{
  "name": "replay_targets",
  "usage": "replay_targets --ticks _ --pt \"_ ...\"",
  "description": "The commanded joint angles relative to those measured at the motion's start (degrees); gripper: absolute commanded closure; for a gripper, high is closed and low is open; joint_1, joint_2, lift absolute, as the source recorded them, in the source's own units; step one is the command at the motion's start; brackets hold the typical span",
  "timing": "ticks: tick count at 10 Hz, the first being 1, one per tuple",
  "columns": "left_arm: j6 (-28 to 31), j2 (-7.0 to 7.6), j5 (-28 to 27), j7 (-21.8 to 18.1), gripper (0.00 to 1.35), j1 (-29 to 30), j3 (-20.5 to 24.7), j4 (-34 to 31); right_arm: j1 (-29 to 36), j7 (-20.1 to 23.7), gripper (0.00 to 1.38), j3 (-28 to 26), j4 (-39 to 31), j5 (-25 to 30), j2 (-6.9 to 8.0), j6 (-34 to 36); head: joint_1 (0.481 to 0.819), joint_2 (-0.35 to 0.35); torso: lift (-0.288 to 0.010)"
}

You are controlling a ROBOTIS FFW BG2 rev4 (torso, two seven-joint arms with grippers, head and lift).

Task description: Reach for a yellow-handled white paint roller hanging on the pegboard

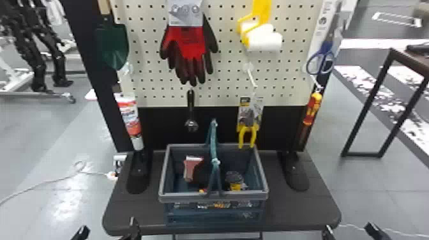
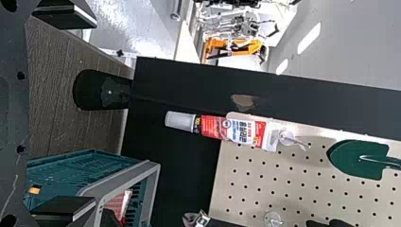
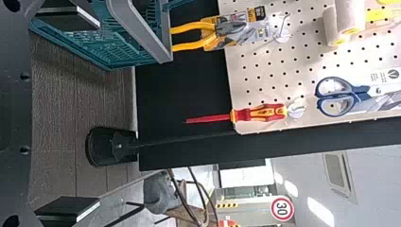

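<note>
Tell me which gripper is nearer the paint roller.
Right: the right gripper is below and right of the roller; the left gripper is below and farther off to its left.

Red-and-black gloves (image 1: 191, 43) hang between a green trowel (image 1: 113, 43) and blue-handled scissors (image 1: 326, 48).

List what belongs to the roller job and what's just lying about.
For the job:
- yellow-handled paint roller
- pegboard
- left end effector or right end effector

Just about:
- trowel
- gloves
- wrench
- tube
- pliers
- scissors
- screwdriver
- basket
</note>
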Motion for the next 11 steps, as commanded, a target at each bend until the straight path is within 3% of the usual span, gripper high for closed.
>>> replay_targets --ticks 1,11 --pt "0.0 0.00 0.0 0.0 0.00 0.0 0.0 0.0 0.0 0.0 0.00 0.0 0.0 0.0 0.32 0.0 0.549 0.000 -0.100" --pt "0.0 0.00 0.0 0.0 0.00 0.0 0.0 0.0 0.0 0.0 0.00 0.0 0.0 0.0 0.32 0.0 0.549 0.000 -0.100"
